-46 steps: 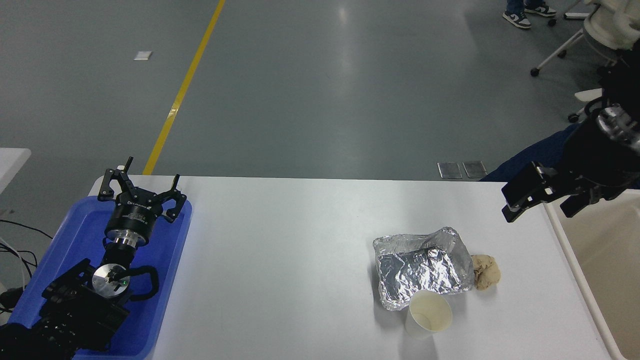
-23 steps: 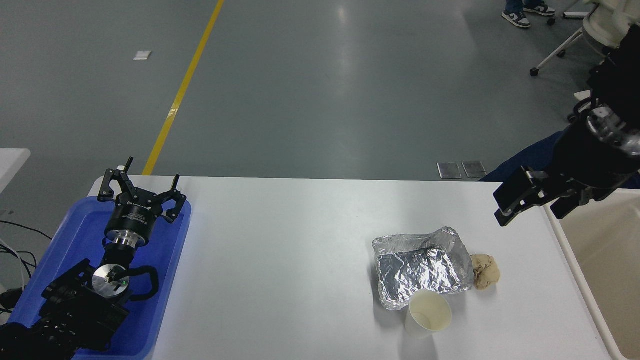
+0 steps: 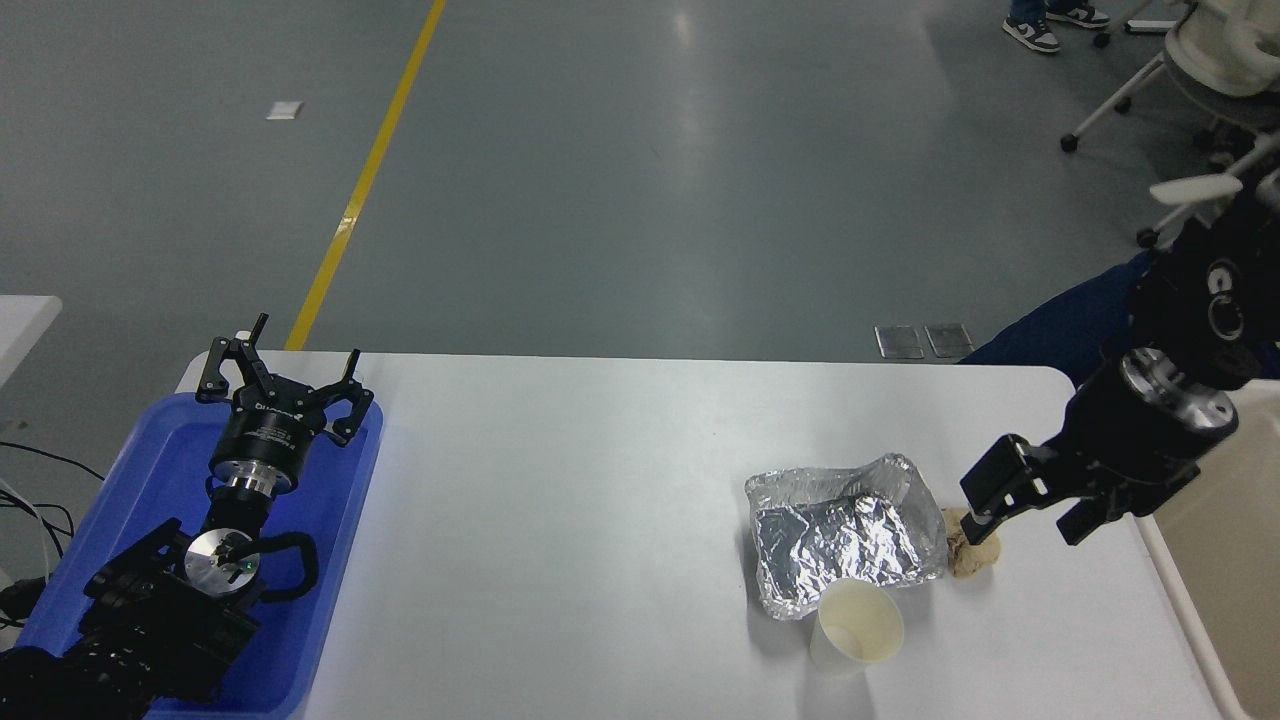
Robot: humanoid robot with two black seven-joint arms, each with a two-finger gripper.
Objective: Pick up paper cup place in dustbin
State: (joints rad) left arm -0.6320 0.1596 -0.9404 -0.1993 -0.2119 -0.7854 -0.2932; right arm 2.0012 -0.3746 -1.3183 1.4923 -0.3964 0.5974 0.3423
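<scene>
The paper cup (image 3: 856,626) stands upright near the white table's (image 3: 600,500) front edge, touching the front of the crumpled silver foil tray (image 3: 845,535). My right gripper (image 3: 1035,508) is open and empty, above the table to the cup's upper right, with its left finger over the small tan lump (image 3: 975,558). The beige dustbin (image 3: 1186,610) stands against the table's right side, cut off by the picture's edge. My left gripper (image 3: 285,365) is open and parked over the blue tray (image 3: 140,480) at the lower left.
The foil tray and the lump lie between my right gripper and the cup. An office chair (image 3: 1200,70) and a person's shoes (image 3: 1035,30) are on the floor at the top right. A yellow line (image 3: 370,170) runs across the floor.
My right gripper has moved down and to the left, from over the table's far right corner by the dustbin to well above the tan lump. The cup has not moved.
</scene>
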